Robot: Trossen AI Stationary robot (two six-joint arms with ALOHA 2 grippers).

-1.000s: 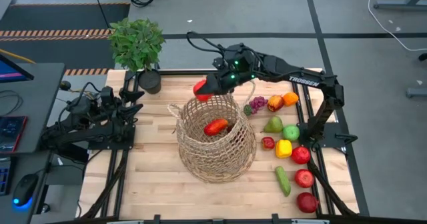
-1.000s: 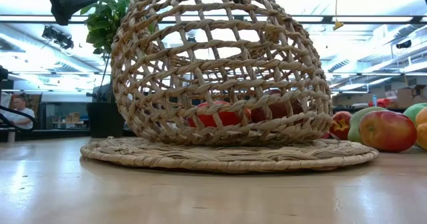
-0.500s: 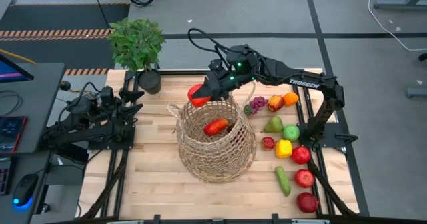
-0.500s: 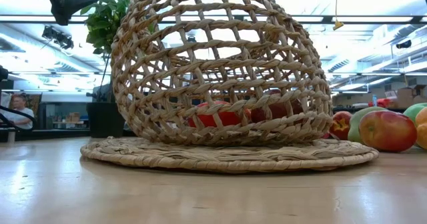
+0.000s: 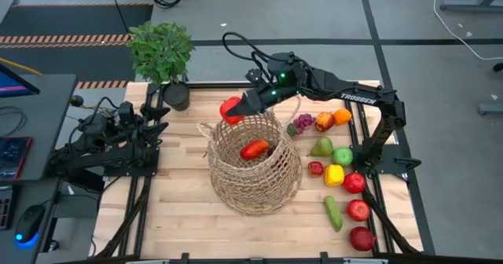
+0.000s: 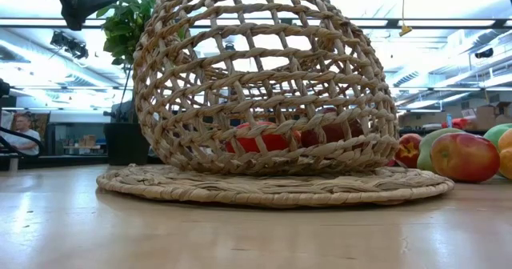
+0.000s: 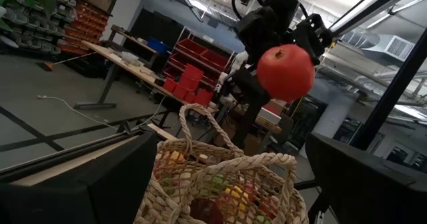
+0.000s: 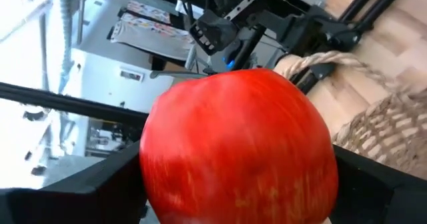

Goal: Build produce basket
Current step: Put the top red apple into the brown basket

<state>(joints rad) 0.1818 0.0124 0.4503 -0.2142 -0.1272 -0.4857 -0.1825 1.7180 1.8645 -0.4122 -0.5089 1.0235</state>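
While table [image 5: 173, 209] layout stays same, we note change only at right arm. Basket [image 5: 253, 170] at table centre, red pepper [image 5: 254, 148] already inside. Remaining produce [image 5: 343, 187] at 3 o'clock of basket. Right end effector [image 5: 234, 109], clenched on red apple [image 5: 230, 109], has shifted from above rim toward 11 o'clock, outside it; we judge drop needs re-aiming. Left end effector [image 5: 161, 115] spread wide, idle at 9 o'clock.

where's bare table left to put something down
Bare wood lies in front of the basket, and between it and the parked left arm. The strip right of the basket is crowded with produce, and the potted plant takes the far left corner.
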